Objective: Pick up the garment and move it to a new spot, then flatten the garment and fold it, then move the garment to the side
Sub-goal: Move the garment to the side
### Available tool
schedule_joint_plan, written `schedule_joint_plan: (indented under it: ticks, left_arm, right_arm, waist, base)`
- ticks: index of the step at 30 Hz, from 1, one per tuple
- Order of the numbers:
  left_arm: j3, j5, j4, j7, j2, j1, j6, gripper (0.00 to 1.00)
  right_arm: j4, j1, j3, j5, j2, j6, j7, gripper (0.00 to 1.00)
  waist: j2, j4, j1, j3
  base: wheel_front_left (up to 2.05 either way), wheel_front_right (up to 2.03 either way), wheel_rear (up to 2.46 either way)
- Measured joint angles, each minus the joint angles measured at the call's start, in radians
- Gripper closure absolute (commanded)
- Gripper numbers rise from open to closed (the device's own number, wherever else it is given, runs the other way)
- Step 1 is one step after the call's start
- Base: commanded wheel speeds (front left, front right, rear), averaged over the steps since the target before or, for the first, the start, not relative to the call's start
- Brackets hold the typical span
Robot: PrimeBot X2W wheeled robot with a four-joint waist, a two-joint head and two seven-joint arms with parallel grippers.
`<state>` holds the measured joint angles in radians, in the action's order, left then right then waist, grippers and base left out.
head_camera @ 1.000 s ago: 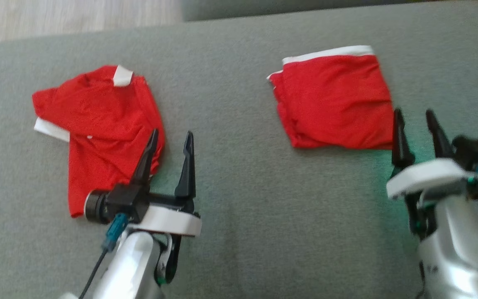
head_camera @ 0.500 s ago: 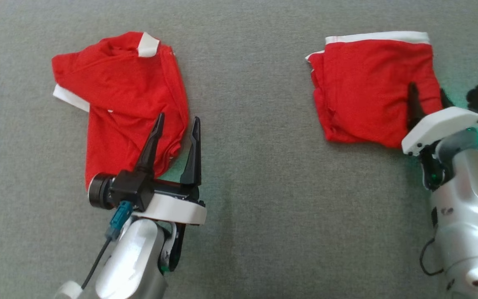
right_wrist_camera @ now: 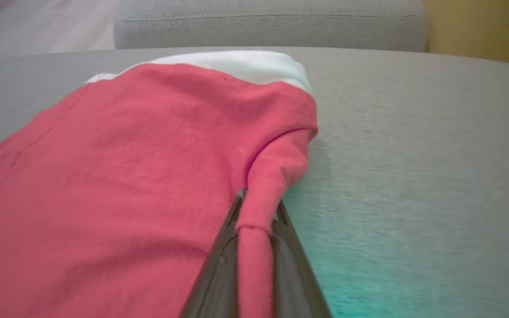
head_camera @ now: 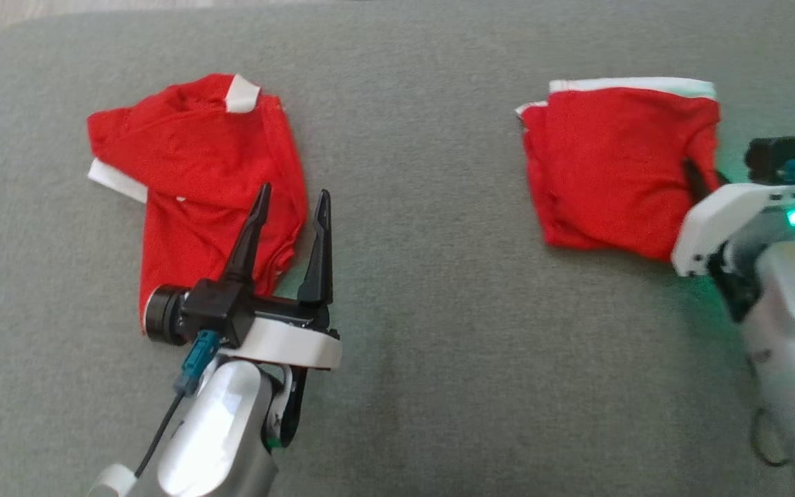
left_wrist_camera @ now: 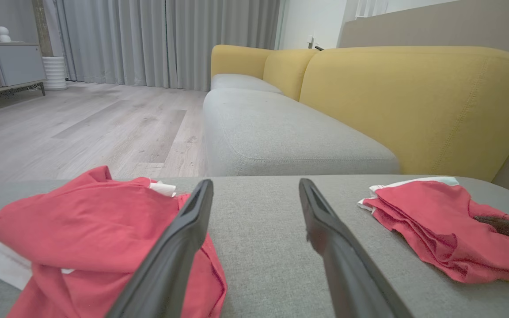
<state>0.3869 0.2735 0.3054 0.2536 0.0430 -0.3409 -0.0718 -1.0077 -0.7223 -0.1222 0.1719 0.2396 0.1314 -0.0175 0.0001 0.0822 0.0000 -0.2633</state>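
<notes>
Looked steeply down from the head onto the grey cushion [head_camera: 425, 290], taking in the crumpled garment [head_camera: 197, 172] and the folded garment [head_camera: 611, 172] together. Faced level from the left wrist, low over that cushion, toward the yellow sofa back [left_wrist_camera: 413, 97]. Pressed close from the right wrist against the folded garment, shared across all three views

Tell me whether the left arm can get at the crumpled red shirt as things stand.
Probably yes: the open left tool sits right at the shirt's near edge, with nothing between them.
</notes>
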Motion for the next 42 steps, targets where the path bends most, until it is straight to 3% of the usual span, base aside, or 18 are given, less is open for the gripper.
schedule_joint_plan:
  ticks: [3, 10, 16, 19, 28, 29, 30, 31, 42]
  left_arm:
    - [-0.003, 0.0, -0.001, 0.0, 0.0, 0.001, 0.0, 0.0]
    - [-0.007, 0.0, -0.02, 0.0, 0.0, 0.0, 0.0, 0.0]
    - [-0.012, 0.0, -0.023, 0.0, 0.0, -0.004, 0.003, 0.0]
    - [-0.017, -0.001, -0.025, 0.0, 0.0, -0.01, 0.003, 0.0]
    - [-0.02, -0.002, -0.027, 0.0, -0.001, -0.045, 0.011, 0.0]
    - [-0.02, -0.002, -0.027, 0.0, 0.0, -0.045, 0.011, 0.0]
    - [-0.021, -0.002, -0.027, 0.0, 0.0, -0.045, 0.011, 0.0]
    - [-0.021, -0.002, -0.027, 0.0, 0.0, -0.045, 0.011, 0.0]
    - [-0.036, -0.008, -0.022, 0.0, -0.001, -0.039, 0.01, 0.0]
  right_arm:
    - [0.007, 0.002, -0.041, 0.0, 0.052, 0.0, 0.0, 1.0]
    - [0.034, 0.042, -0.119, 0.017, 0.289, 0.0, -0.005, 1.0]
    - [0.003, 0.041, -0.08, 0.008, 0.457, 0.0, 0.023, 1.0]
    - [-0.024, 0.03, -0.042, -0.029, 0.489, 0.0, 0.05, 1.0]
    - [-0.106, -0.039, 0.045, -0.123, 0.49, 0.0, 0.091, 1.0]
    - [-0.113, -0.045, 0.057, -0.132, 0.49, 0.0, 0.098, 0.89]
    - [-0.114, -0.051, 0.067, -0.144, 0.49, 0.0, 0.106, 0.19]
    - [-0.117, -0.056, 0.081, -0.156, 0.488, 0.0, 0.116, 0.0]
    - [-0.088, -0.086, 0.25, -0.258, 0.374, 0.0, 0.196, 0.0]
  waist:
    - [0.0, -0.012, 0.0, 0.006]
    - [0.0, -0.032, 0.0, -0.012]
    - [0.0, -0.026, 0.0001, -0.057]
    - [0.0, -0.02, 0.0001, -0.079]
    - [0.0, -0.003, 0.0001, -0.124]
    - [0.0, -0.002, 0.0001, -0.126]
    - [0.0, -0.002, 0.0001, -0.128]
    - [-0.0001, -0.003, 0.0002, -0.128]
    - [0.0, -0.024, -0.0001, -0.045]
  base:
    - [0.0, 0.0, 0.0]
    - [0.0, 0.0, 0.0]
    - [0.0, 0.0, 0.0]
    - [0.0, 0.0, 0.0]
    - [0.0, 0.0, 0.0]
    - [0.0, 0.0, 0.0]
    - [0.0, 0.0, 0.0]
    - [0.0, 0.0, 0.0]
    - [0.0, 0.0, 0.0]
